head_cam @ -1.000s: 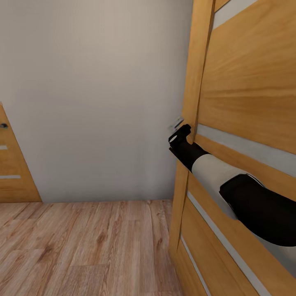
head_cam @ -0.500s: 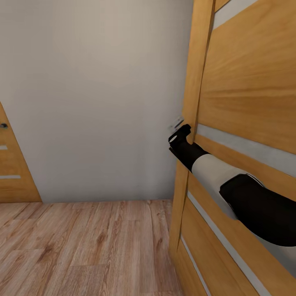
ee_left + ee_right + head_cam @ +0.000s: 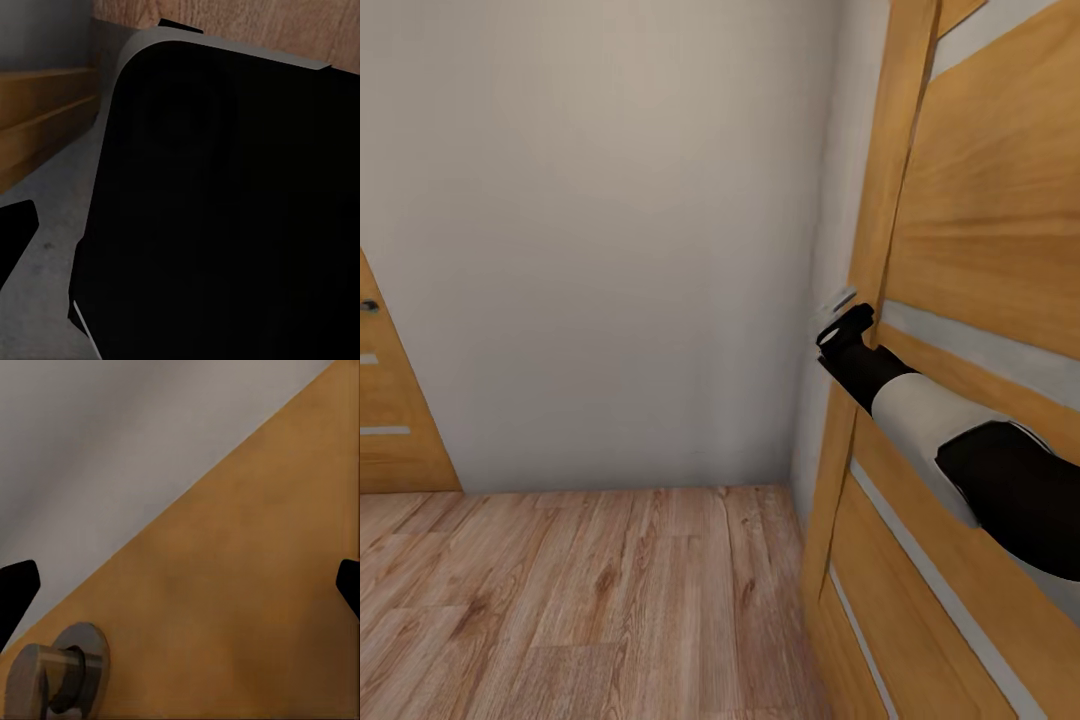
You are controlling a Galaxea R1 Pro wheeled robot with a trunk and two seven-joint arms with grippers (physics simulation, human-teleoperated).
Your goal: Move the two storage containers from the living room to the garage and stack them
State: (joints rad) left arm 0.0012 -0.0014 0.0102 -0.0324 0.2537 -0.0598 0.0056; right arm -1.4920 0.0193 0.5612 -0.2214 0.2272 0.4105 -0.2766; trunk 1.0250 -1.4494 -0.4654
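- Right tool [image 3: 847, 325]: at the end of the black and white right arm [image 3: 920, 405], which reaches forward from the head view's right side. It sits at the free edge of the wooden door [image 3: 1000, 250], just beside the door's knob. In the right wrist view its two dark fingertips [image 3: 16, 589] stand at opposite margins, spread wide, with nothing between them but the door face.
- Door knob [image 3: 56, 675]: round, brushed metal, on a round rose, mounted on the door face near one fingertip of the right tool and clear of it.
- Wooden door: honey-coloured wood with pale grey bands across it; it stands ajar, its edge turned toward the camera. Grey wall shows past that edge in the right wrist view.
- Left tool: cannot tell how far open. The left wrist view is mostly a large dark rounded body [image 3: 225, 210]; one dark tip [image 3: 15, 232] shows at the margin over a grey surface.
- Wall [image 3: 590, 230]: plain, pale, running away from the wooden door's edge.
- Second door [image 3: 390, 420]: same wood, with pale bands and a small dark knob, well apart from the wooden door, at the far end of the wall.
- Wood-plank floor [image 3: 580, 600]: light planks, from the wall's foot to the wooden door's base.
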